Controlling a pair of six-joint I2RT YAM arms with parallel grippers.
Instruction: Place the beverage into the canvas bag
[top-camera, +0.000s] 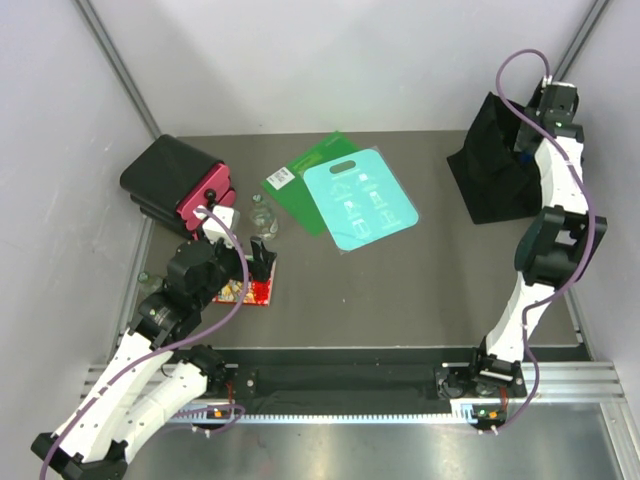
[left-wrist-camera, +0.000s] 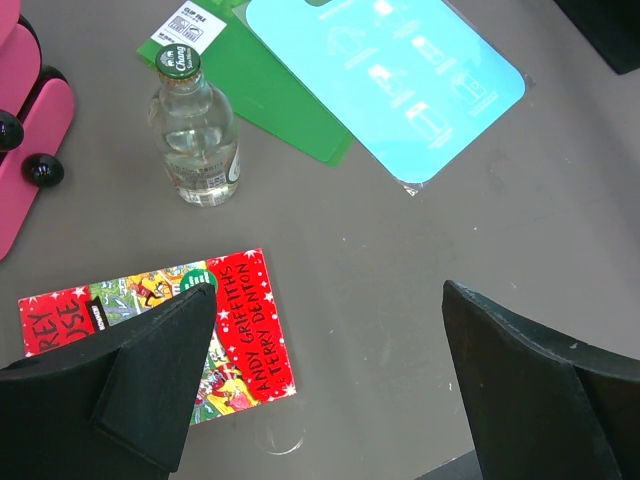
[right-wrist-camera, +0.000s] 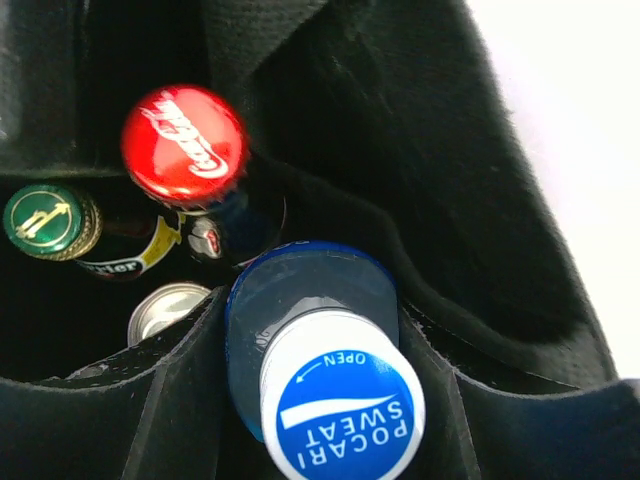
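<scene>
A: Overhead: left arm folded low, left gripper (top-camera: 262, 256) above a red paperback book (top-camera: 258, 293). The right arm reaches far, wrist over the floppy black canvas bag (top-camera: 495, 165). Surface: dark grey table (top-camera: 420, 290); white walls (top-camera: 300, 60).
B: Left wrist: jaws spread wide over the book. A clear glass bottle with green cap (left-wrist-camera: 195, 130) stands upright beyond.
A: Right wrist: right gripper (right-wrist-camera: 312, 335) pinches a blue Pocari Sweat bottle (right-wrist-camera: 320, 380) inside the bag, beside a red-capped cola bottle (right-wrist-camera: 185, 145).

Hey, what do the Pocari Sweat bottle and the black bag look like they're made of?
The Pocari Sweat bottle looks like plastic: a translucent blue, glossy shoulder and a smooth printed screw cap. The canvas bag looks like matte black woven fabric, probably canvas: fine-grained texture and soft, folded sides.
</scene>
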